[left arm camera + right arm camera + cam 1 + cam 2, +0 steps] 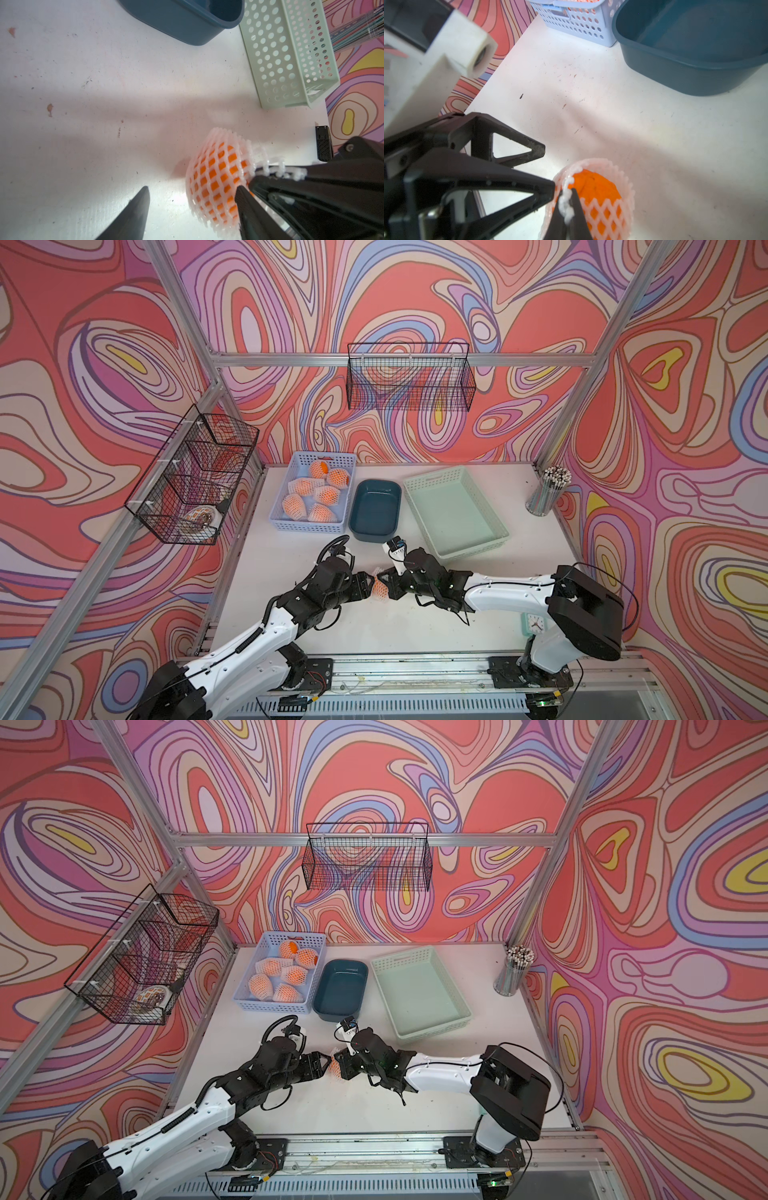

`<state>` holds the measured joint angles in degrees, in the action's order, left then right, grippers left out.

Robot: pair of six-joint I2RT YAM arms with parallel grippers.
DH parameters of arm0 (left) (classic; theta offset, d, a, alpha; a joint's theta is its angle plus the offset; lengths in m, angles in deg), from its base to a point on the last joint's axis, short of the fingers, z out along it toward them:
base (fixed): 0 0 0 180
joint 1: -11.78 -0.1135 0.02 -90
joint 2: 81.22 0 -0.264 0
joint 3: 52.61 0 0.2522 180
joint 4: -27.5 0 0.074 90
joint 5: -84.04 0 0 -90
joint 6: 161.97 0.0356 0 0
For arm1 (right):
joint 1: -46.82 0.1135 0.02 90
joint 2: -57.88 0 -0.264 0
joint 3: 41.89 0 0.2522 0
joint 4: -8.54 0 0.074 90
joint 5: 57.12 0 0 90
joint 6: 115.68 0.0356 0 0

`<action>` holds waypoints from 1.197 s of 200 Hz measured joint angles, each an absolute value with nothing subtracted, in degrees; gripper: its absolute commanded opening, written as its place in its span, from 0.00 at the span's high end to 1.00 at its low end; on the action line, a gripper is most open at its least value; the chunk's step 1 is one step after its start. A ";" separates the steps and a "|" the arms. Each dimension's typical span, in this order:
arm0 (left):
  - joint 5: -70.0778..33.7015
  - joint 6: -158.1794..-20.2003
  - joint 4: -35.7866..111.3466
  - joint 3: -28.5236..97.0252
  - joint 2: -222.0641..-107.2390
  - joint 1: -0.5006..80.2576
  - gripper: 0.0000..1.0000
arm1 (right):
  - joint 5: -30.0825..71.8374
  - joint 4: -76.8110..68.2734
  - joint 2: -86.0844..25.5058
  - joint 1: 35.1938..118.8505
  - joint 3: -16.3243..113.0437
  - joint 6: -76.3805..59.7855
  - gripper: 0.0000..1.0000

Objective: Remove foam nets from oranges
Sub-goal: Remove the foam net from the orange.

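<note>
One orange in a white foam net is held above the white table between my two grippers, seen in both top views. My right gripper is shut on the rim of that foam net, and bare orange shows at the sleeve's open end. My left gripper is open: one finger rests against the net and the other stands well clear. Several more netted oranges lie in the lavender basket.
A dark blue tub and a mint green tray stand behind the grippers, both with nothing in them. A cup of pencils is at the back right. Black wire baskets hang on the back wall and the left wall.
</note>
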<state>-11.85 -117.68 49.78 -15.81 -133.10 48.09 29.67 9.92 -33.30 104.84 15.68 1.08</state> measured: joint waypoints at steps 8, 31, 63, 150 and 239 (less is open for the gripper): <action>-12.11 -117.68 48.94 -15.98 -133.32 48.09 0.32 | 29.87 10.86 -33.32 104.93 14.41 0.25 1.00; -13.16 -117.64 46.52 -16.57 -133.34 48.09 0.32 | 30.31 13.33 -33.43 105.89 12.32 -2.20 1.00; -15.41 -117.42 43.92 -17.16 -133.80 48.09 0.31 | 31.29 15.84 -33.43 108.53 11.31 -5.10 1.00; -18.95 -117.92 39.52 -17.69 -139.53 48.09 0.27 | 33.94 18.57 -32.14 112.14 7.40 -7.73 0.90; -22.82 -117.81 40.51 -16.92 -140.14 48.09 0.28 | 36.45 18.68 -31.16 113.34 6.13 -9.69 0.89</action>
<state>-22.82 -117.81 40.51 -16.92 -140.14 48.09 36.45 18.68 -31.16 113.34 6.13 -9.69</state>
